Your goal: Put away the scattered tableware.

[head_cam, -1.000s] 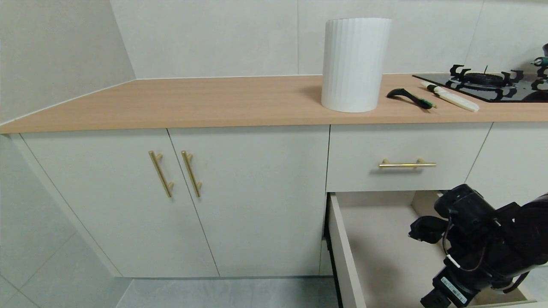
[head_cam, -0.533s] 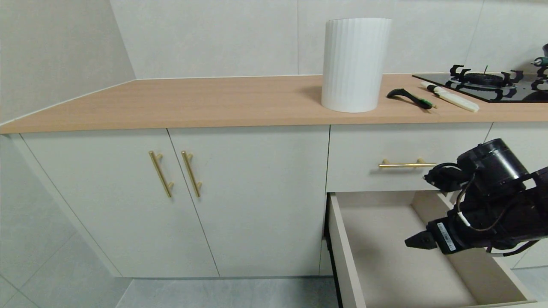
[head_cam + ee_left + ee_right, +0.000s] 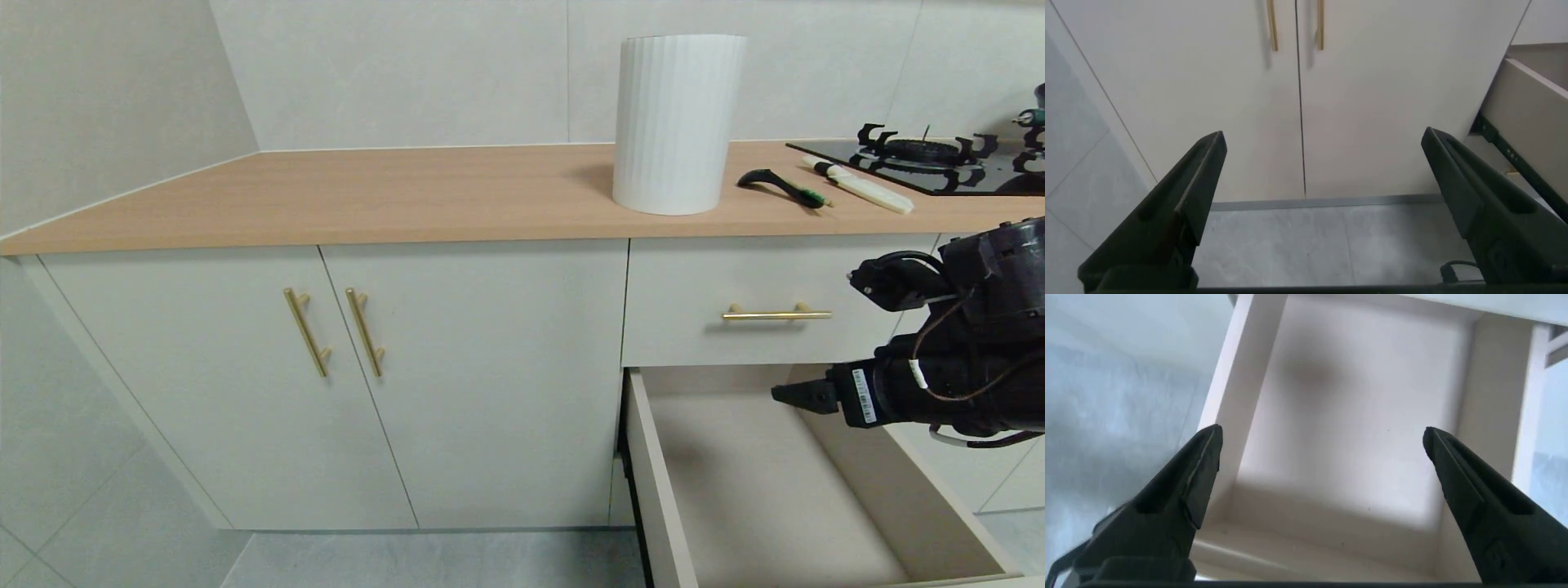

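Kitchen, mid-tidy: the right gripper (image 3: 804, 396) hangs over the pulled-out lower drawer of pale beige board (image 3: 653, 474). Its arm crosses in front of the shut upper drawer w/ a brass bar handle (image 3: 775, 314). Seen from its wrist, the two black fingers (image 3: 1180, 490) stand wide apart w/ nothing btwn them, the drawer's floor beneath.

The tableware lies up on the light wooden countertop (image 3: 408, 192): a black curved-handled utensil w/ a green end (image 3: 782, 187) and, just beside it, a long white utensil w/ a black band (image 3: 861, 186). Both sit btwn the tall white ribbed cylinder (image 3: 678, 122) and the black glass gas hob (image 3: 922, 155), well apart from the drawer below.

The left gripper (image 3: 1323, 204) is likewise spread wide and holds nothing. It faces the pale double cabinet doors w/ vertical brass handles (image 3: 1372, 106), above the grey tiled floor (image 3: 1323, 241).
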